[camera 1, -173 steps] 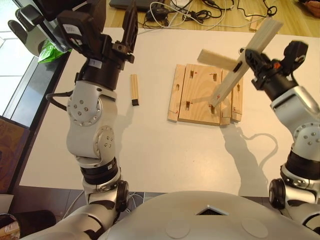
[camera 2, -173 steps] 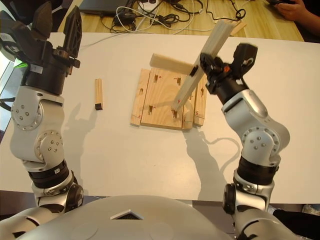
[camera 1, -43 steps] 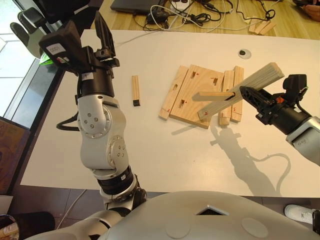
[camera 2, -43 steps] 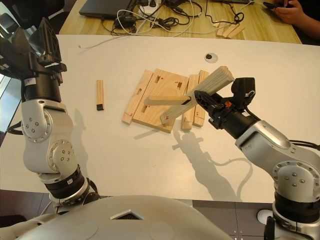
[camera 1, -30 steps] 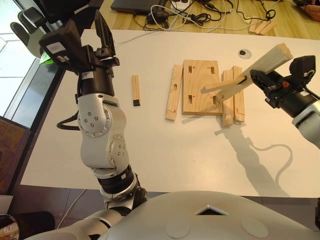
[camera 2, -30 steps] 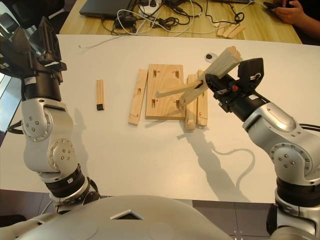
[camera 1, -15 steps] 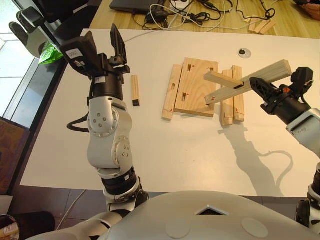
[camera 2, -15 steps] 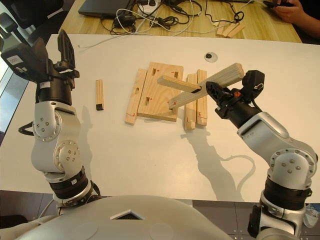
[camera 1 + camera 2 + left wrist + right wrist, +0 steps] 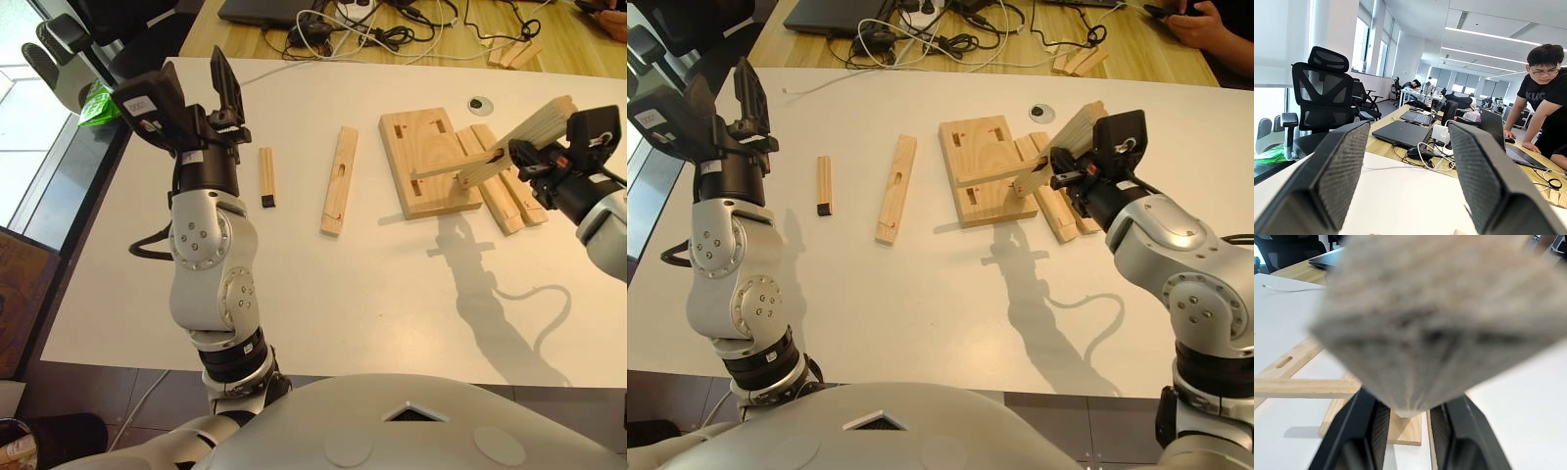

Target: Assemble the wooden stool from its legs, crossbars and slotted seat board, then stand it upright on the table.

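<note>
Over the table's left edge my left gripper (image 9: 1408,129) hangs well above the surface, fingers spread wide, holding nothing. Right of it lies a short bar (image 9: 264,176) with a dark end, then a loose leg (image 9: 338,181) with slots, both flat and apart from each other. Farther right sits the board (image 9: 419,157), slots up, with two spare legs (image 9: 505,208) flat just beside its right side. My right gripper (image 9: 1058,168) is clamped on the held leg (image 9: 544,116), which tilts over the board's right edge. A crossbar (image 9: 441,173) plugged into it juts out above the board.

I judge the step is seating this leg in a board slot. I would square its low end over a slot and come down straight. The crossbar must not drag the board, which looks free to slide, so bracing it with the idle gripper would help.
</note>
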{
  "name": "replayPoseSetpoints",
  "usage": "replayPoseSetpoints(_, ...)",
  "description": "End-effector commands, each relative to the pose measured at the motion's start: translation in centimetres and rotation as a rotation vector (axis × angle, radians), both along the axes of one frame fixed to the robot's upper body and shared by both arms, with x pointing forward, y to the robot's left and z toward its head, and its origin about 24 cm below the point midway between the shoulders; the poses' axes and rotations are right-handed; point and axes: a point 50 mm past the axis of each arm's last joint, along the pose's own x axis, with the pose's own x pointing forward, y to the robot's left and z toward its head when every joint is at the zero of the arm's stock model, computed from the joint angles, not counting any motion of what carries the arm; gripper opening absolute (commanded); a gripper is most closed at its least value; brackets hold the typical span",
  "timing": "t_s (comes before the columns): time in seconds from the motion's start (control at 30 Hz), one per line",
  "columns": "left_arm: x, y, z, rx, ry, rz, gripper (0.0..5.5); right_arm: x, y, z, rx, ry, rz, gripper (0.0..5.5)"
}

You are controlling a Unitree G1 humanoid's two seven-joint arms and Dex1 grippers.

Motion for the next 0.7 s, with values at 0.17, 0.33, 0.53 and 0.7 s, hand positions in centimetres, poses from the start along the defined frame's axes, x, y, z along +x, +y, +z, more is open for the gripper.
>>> replayPoseSetpoints(0.17,0.0,0.0,0.1,-0.023,-0.002,0.018,3.00,0.7,-0.3,-1.6,0.006,0.186,0.000,1.00)
replayPoseSetpoints(0.33,0.2,-0.3,0.3,-0.032,-0.011,0.012,3.00,2.3,0.7,-2.0,0.031,0.274,0.045,1.00)
replayPoseSetpoints(0.53,0.6,-0.6,0.6,-0.039,-0.023,0.000,3.00,3.4,1.4,-3.5,0.020,0.319,0.048,1.00)
replayPoseSetpoints(0.7,0.5,-0.3,0.5,-0.040,-0.021,0.007,3.00,1.9,0.0,-6.2,0.080,0.364,-0.032,1.00)
